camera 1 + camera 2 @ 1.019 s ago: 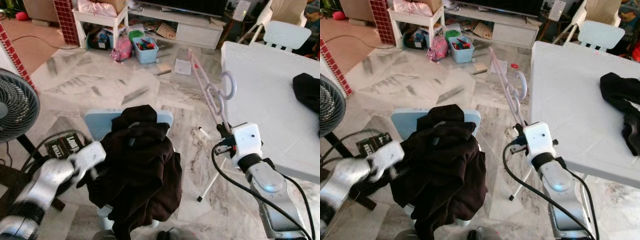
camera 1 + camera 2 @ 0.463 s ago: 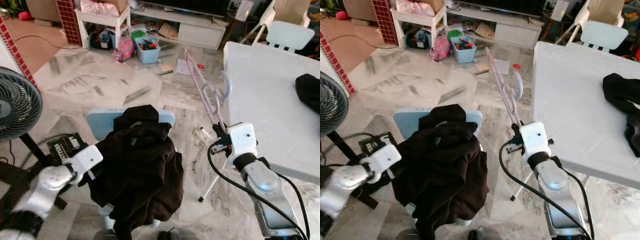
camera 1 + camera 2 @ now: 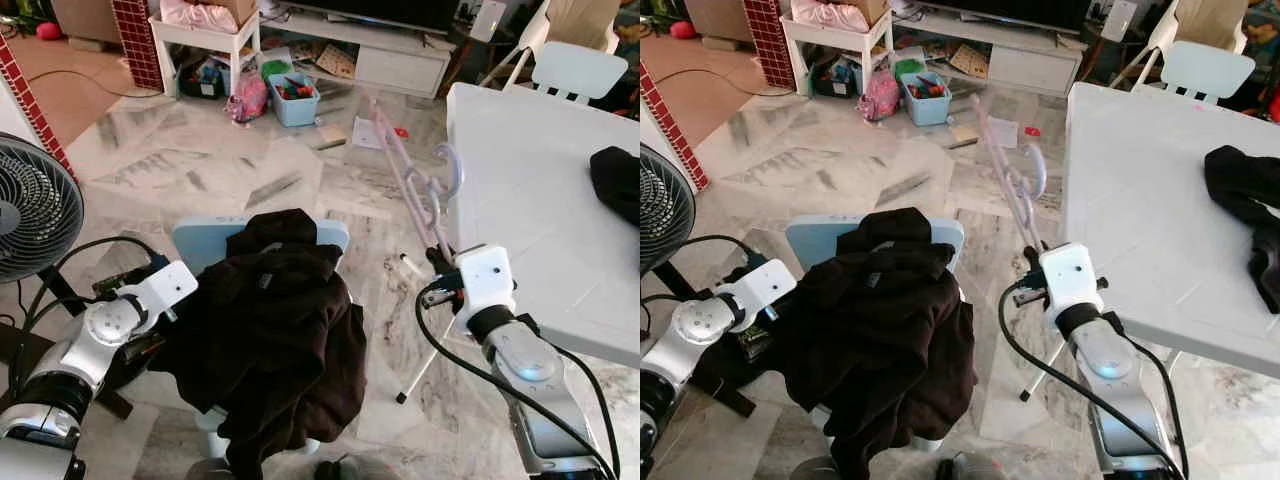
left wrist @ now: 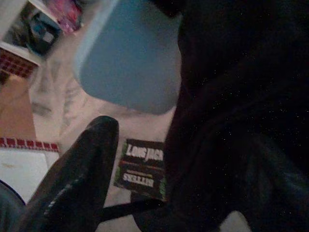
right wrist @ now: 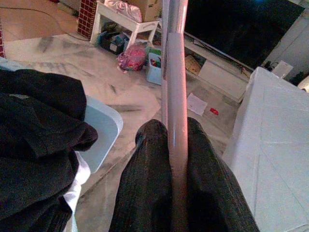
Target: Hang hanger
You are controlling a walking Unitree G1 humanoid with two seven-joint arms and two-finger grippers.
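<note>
Your right gripper (image 5: 176, 159) is clenched on the pink hanger (image 3: 412, 185): in the right wrist view both black fingers (image 5: 145, 179) press against the hanger's bar from either side. The hanger rises tilted up and away from the gripper, its pale hook (image 3: 452, 170) curling just beside the near edge of the white table (image 3: 530, 200). The hanger hangs on nothing; it is held in the air between the table and the blue chair (image 3: 205, 240).

Your left gripper (image 4: 159, 169) sits at the left flank of the dark garment (image 3: 275, 340) draped over the chair's back. In the left wrist view one finger (image 4: 77, 169) stands clear against the floor, while the other side of the view is lost in black cloth. You cannot tell from this whether those fingers are spread or closed on the fabric.

Surroundings: a second dark garment (image 3: 615, 185) lies on the table's far right. A black fan (image 3: 35, 205) stands at the robot's left. A dark printed box (image 4: 142, 169) lies on the marble floor (image 3: 200, 165) under the left arm. Further off, a white shelf unit (image 3: 205, 45) with bags, a small blue bin (image 3: 295, 100) of toys, and a white chair (image 3: 575, 70) behind the table.
</note>
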